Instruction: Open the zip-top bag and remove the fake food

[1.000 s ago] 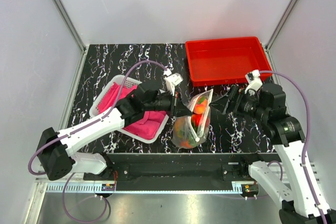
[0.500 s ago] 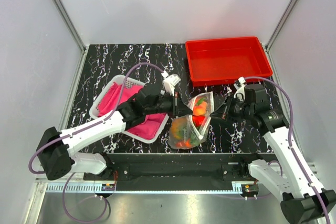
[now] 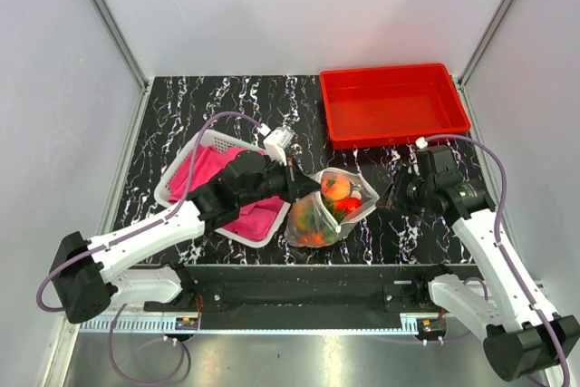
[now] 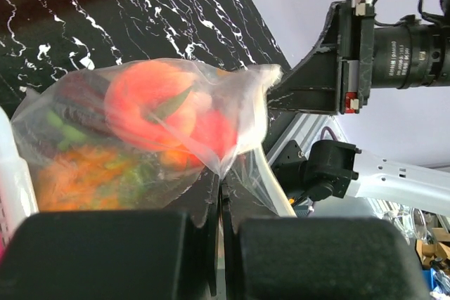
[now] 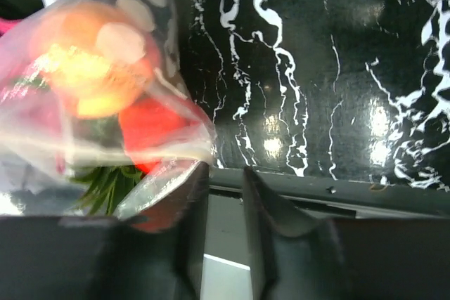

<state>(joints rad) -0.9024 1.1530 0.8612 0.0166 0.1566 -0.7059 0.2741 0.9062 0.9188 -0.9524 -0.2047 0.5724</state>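
Left hand (image 4: 219, 198), fingers pressed together, pinches the bag (image 3: 317, 215). The bag holds toy food (image 3: 333, 186) near the table's (image 3: 227, 101) front edge. Right hand (image 5: 223, 171), narrowly spread, touches the bag's edge.

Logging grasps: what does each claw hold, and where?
Left claw pinches the zip-top bag by its film edge; right claw, jaws apart at the opposite corner, seemingly grips nothing.

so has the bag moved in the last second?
Yes. The zip-top bag has pulled back from the red tray: its top corner sat close to the tray's near wall, and it now lies lower and wider.
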